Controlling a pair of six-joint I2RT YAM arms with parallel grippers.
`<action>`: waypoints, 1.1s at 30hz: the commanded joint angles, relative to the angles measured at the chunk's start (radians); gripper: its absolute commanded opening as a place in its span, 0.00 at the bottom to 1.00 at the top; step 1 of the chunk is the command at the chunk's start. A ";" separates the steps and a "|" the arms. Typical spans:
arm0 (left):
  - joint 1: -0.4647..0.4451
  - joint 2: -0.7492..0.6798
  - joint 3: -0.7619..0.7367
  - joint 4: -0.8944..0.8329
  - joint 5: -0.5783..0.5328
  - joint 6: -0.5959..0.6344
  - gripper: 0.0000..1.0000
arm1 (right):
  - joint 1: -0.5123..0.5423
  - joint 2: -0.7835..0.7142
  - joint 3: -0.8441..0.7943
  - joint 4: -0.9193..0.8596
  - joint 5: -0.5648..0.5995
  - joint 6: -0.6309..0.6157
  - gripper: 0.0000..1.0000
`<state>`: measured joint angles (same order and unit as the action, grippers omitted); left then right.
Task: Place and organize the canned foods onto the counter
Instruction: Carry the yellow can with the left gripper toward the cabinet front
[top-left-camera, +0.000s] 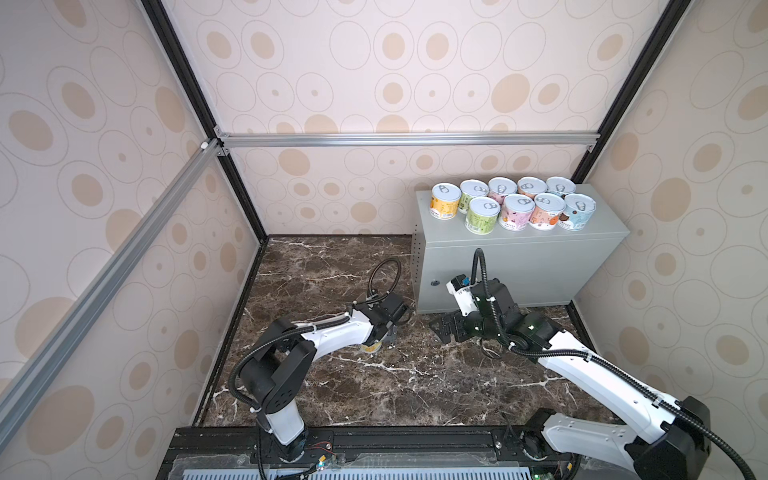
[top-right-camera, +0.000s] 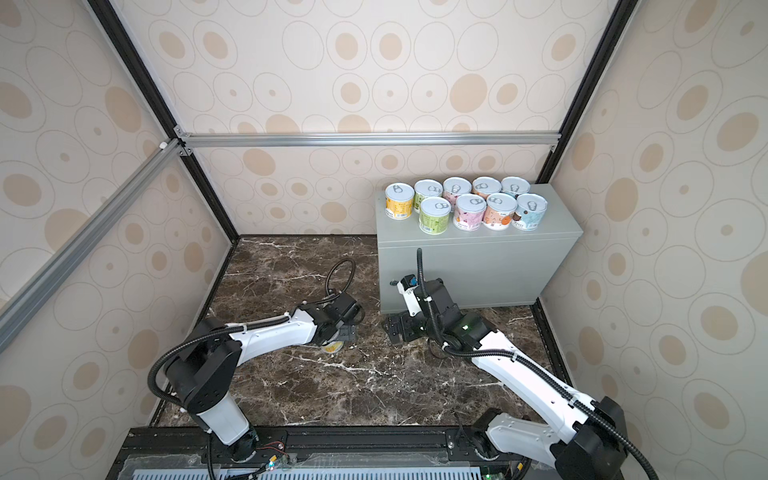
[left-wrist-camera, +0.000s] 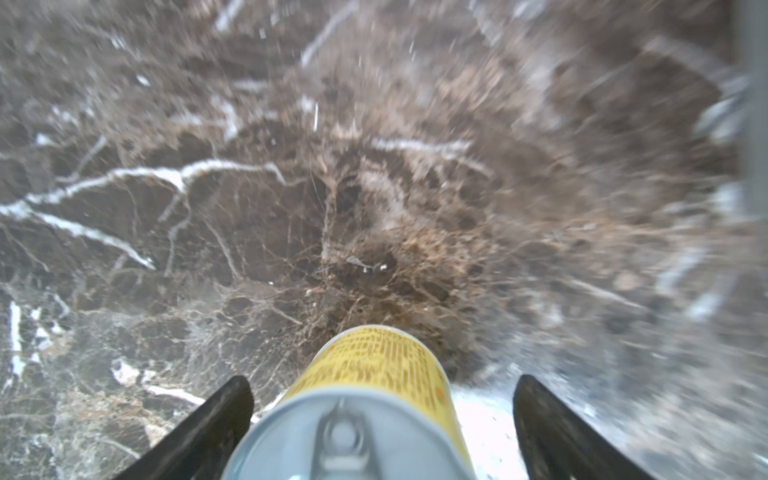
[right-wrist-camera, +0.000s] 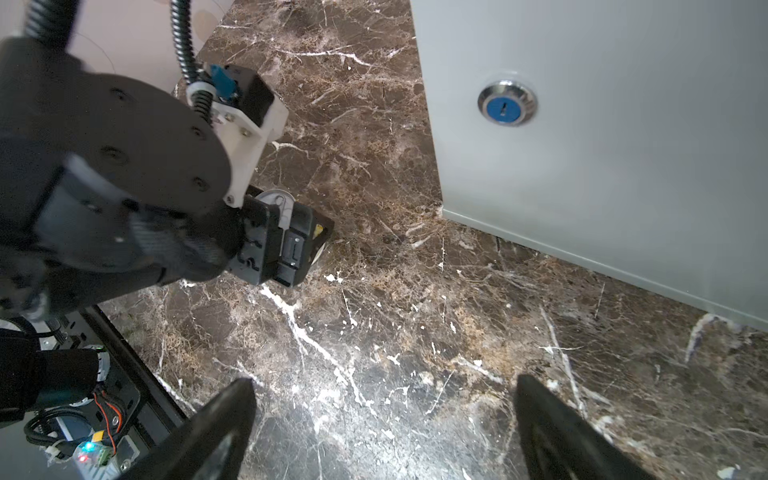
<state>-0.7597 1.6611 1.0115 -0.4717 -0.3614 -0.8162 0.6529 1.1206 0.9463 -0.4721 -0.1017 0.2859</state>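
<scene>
Your left tool (left-wrist-camera: 382, 381) stands spread, one finger on each side of the yellow can (left-wrist-camera: 374, 361) with a clear gap on the right side only; nothing is pinched. That can appears to stand upright on the marble floor (top-left-camera: 332, 266), just off the near left corner of the desk (top-left-camera: 606, 224). The left wrist view is blurred, so contact cannot be confirmed. Your right tool (right-wrist-camera: 384, 382) is spread and empty, well above the marble before the desk front and near the left tool. Nine cans (top-left-camera: 515, 203) sit on the desk in two rows; the front slot at the left end, before the back yellow can, is open. Risks noted: closing off-centre would shove or tip the can; a shallow lift would strike the desk edge; a careless set-down would knock the front green can (top-left-camera: 482, 216); the two arms could collide.
</scene>
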 joint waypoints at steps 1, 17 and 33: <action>-0.012 -0.085 -0.095 0.152 0.011 0.112 0.99 | -0.005 -0.019 -0.001 -0.016 0.011 -0.018 0.99; -0.014 -0.353 -0.599 0.822 0.005 0.298 0.99 | -0.005 -0.023 -0.013 -0.008 0.002 -0.018 0.99; -0.014 -0.304 -0.779 1.222 0.073 0.374 0.93 | -0.005 -0.017 -0.019 -0.007 0.002 -0.019 0.99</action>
<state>-0.7658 1.3445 0.2527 0.6312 -0.3023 -0.4866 0.6521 1.1137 0.9367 -0.4717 -0.1013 0.2787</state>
